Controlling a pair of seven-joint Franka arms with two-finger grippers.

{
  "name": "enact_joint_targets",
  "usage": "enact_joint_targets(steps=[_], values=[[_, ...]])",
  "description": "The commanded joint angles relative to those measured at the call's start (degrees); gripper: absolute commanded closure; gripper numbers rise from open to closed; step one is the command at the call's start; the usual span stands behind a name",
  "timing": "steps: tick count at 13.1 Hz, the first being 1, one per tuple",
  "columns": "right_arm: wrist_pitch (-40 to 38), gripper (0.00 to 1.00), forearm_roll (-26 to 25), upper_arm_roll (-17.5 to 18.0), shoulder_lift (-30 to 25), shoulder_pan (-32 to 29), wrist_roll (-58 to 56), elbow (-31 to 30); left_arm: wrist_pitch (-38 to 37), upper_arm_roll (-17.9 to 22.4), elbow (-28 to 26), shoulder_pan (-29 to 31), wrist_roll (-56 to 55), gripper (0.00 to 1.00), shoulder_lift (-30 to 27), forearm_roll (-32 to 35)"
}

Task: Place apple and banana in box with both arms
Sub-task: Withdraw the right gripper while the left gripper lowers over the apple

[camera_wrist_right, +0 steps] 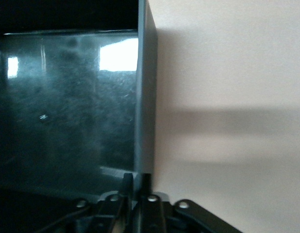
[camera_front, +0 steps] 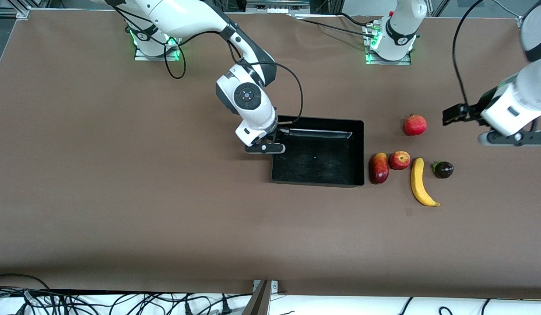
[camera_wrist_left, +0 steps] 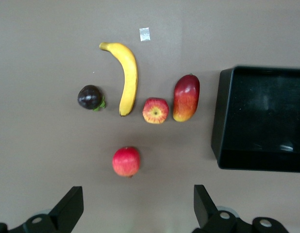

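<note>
below my left gripper (camera_wrist_left: pixel 135 211), which hung wide open holding nothing, lay the apple (camera_wrist_left: pixel 155 110) beside the banana (camera_wrist_left: pixel 126 76). my right gripper (camera_wrist_right: pixel 137 182) was pinched onto the box (camera_front: pixel 360 144) wall.

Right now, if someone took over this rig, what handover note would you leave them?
Right gripper: shut on the box wall at the right arm's end.
Left gripper: open, holding nothing, over the table beside the pomegranate.
Box holds no fruit.
Apple lies on the table between the mango-like fruit and the banana.
Done: box gripped. Left: both fruits go into the box.
</note>
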Motion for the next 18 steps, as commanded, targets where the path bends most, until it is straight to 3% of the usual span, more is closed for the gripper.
enact_joint_targets(steps=[1, 3, 8, 11, 15, 18], values=[[-0.58, 0.0, 0.09, -1.59, -0.87, 1.1, -0.27, 1.6, 6.09, -0.21, -4.58, -0.13, -0.36, 0.0, 1.09, 0.39], [-2.76, 0.0, 0.0, -3.96, -4.55, 0.92, -0.72, 1.61, 9.08, -0.21, -4.94, -0.21, -0.27, 0.0, 4.25, 0.48], [-20.33, 0.0, 0.79, -14.06, -14.93, -0.84, -8.86, 2.75, 20.77, -0.3, -12.05, -0.56, 0.52, 0.0, 9.79, 0.57], [-28.34, 0.0, 0.26, -22.93, -19.24, -1.02, -17.39, 2.75, 25.95, -0.3, -15.21, -0.65, 1.39, 0.0, 13.75, 0.57], [-37.91, 0.0, 0.88, -35.4, -24.25, -1.02, -37.77, 2.75, 36.06, -0.3, -20.41, -0.65, 3.58, 0.0, 17.26, 1.44], [-38.82, 0.0, 0.97, -39.65, -25.57, -1.02, -44.22, 2.75, 38.53, -0.3, -20.41, -0.65, 4.39, 0.0, 19.11, 2.14]])
